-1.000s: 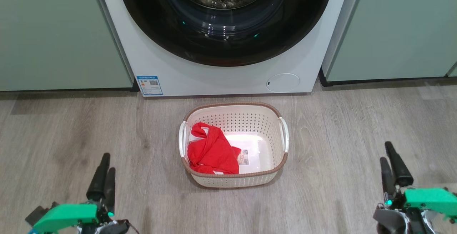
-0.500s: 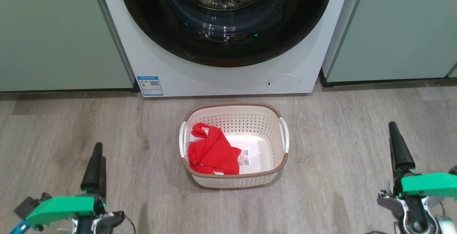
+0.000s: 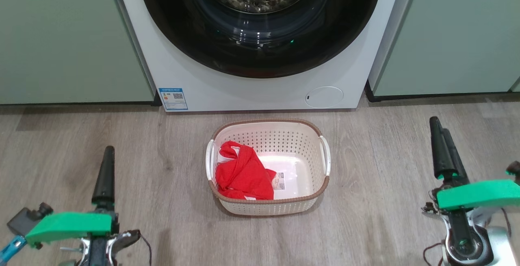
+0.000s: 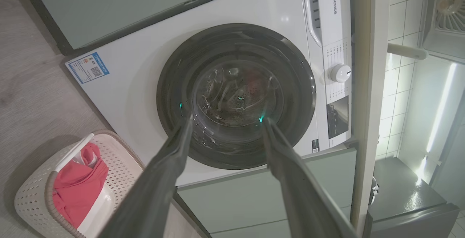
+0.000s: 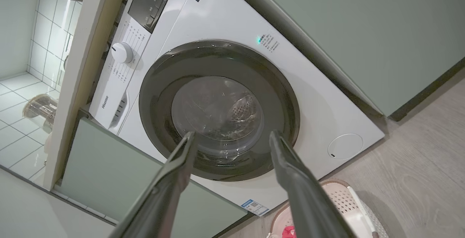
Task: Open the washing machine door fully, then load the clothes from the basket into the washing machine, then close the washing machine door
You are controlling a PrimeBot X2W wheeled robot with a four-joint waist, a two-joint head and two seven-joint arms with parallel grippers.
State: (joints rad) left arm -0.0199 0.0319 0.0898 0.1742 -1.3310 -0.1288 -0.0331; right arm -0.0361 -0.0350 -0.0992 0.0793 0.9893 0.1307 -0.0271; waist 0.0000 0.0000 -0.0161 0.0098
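Observation:
The white washing machine [image 3: 252,91] stands straight ahead, and its washing machine door [image 3: 260,61], black-rimmed with a glass bowl, is closed. On the floor in front sits the cream basket [image 3: 268,207], with the red clothes [image 3: 243,174] bunched in its left half. My left gripper [image 3: 109,150] hovers low at the left and my right gripper [image 3: 440,125] low at the right, both well clear of the basket. The left wrist view has my left gripper [image 4: 227,118] open and aimed at the door [image 4: 290,85]. The right wrist view shows my right gripper [image 5: 232,133] open, facing the door [image 5: 160,85].
Pale green cabinets [image 3: 61,46] [image 3: 447,34] flank the machine on both sides. A round service flap [image 3: 323,96] and a blue-edged sticker [image 3: 173,98] sit low on its front. Wood-look floor [image 3: 386,156] lies open around the basket. A control knob [image 4: 339,72] sits on the top panel.
Both grippers have moved up the head view toward the machine, the right one farther. The camera has shifted slightly. Basket, clothes and door stand as before.

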